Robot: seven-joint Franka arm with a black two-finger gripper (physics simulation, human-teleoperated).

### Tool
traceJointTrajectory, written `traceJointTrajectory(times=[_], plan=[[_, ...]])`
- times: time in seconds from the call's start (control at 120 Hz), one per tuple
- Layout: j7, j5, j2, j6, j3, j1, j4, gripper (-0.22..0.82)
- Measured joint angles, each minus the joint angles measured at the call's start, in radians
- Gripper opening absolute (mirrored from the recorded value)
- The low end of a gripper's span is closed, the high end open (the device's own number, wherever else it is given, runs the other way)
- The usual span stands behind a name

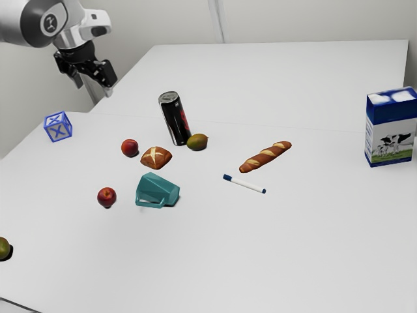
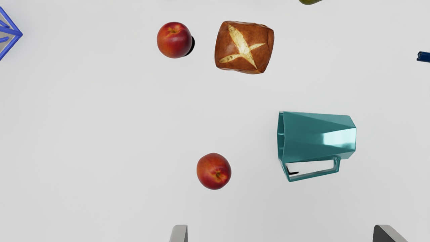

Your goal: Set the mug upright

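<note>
One mug (image 1: pixel 157 190), exterior view: lies on its side on the surface (image 1: pixel 293 254); the upright condition is not met.
Bread (image 1: pixel 156 158): near the mug, toward the can (image 1: pixel 174 118). Hazard: a widely opened approach may strike it and push it into the mug.
Fruit (image 1: pixel 107 197): near the mug, toward the exterior view's left. Hazard: being round, it may roll if knocked.
Mouth (image 2: pixel 280 137), wrist view: faces the fruit's side. Hazard: tilting with too little lift may drag the rim and slide the mug.
Handle (image 2: pixel 314 170): projects sideways from the body. Hazard: a jaw lowered onto it may snag and twist the mug.
Faceted wall: hazard: an off-centre squeeze may roll the mug or let it slip; release before the base is flat may topple it.
Pincer (image 2: pixel 283 233): jaws set wide apart; nothing held between them, nothing touched; raised above the surface, clear of the mug.
</note>
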Motion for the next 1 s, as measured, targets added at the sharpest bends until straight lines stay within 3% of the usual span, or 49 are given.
traceJointTrajectory(times=[0.342,0.533,0.775,1.0], plan=[[0.016,-0.031,0.027,0.060,0.004,0.011,-0.050,0.60],[0.023,-0.266,0.057,0.075,0.006,0.127,-0.150,0.60],[0.034,-0.496,0.160,0.070,0.007,0.286,-0.228,0.60],[0.049,-0.615,0.277,0.039,0.010,0.255,-0.231,0.60]])
